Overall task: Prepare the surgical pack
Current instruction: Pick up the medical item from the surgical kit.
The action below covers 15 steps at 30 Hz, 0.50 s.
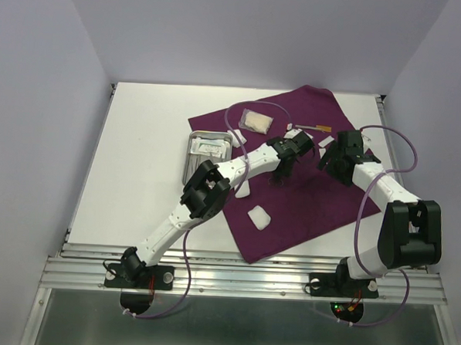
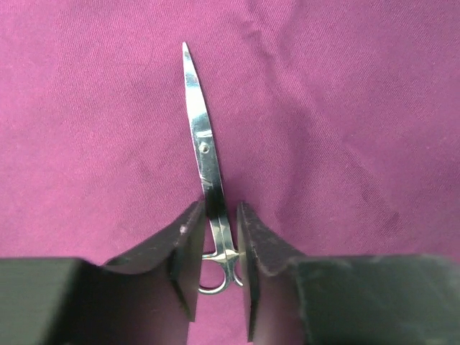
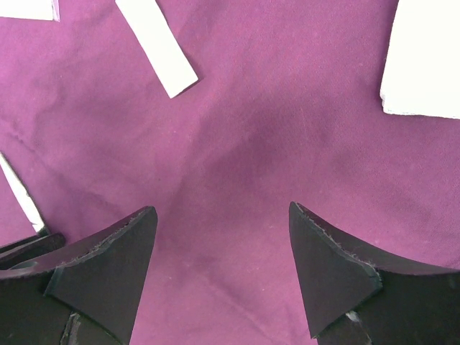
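Clearest from the left wrist: silver scissors (image 2: 205, 136) against the purple cloth (image 2: 345, 108), pinched at the shanks by the left hand (image 2: 220, 206). From the right wrist alone: right hand (image 3: 222, 208) spread wide over cloth, holding nothing, white strip (image 3: 157, 47) beyond. From above only: steel tray (image 1: 187, 151) at the cloth's left edge, broad white bench (image 1: 139, 137) left of it.

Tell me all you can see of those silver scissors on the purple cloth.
The scissors are slim, shiny steel. The blades are closed and slightly curved to a fine point, with a pivot screw midway and a finger ring at the near end. They lie on the purple cloth. The left tool straddles the shanks closely; whether it pinches them is unclear.
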Motion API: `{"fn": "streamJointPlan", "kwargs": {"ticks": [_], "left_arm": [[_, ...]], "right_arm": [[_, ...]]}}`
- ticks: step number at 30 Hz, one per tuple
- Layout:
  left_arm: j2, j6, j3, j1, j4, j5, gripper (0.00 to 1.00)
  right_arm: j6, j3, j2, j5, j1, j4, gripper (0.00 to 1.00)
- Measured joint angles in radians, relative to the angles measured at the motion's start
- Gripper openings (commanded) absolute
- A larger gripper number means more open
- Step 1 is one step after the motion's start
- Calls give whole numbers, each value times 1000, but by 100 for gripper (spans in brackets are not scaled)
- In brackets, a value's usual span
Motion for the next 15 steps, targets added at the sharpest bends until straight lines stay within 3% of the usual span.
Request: {"fn": "streamJointPlan", "kwargs": {"ticks": [7, 15], "left_arm": [[-10, -3, -17, 0, 15, 12, 21], [-180, 3, -234, -3, 49, 14, 21]], "right_arm": [[0, -1, -5, -2, 0, 0, 79], [0, -1, -10, -2, 0, 0, 79]]}}
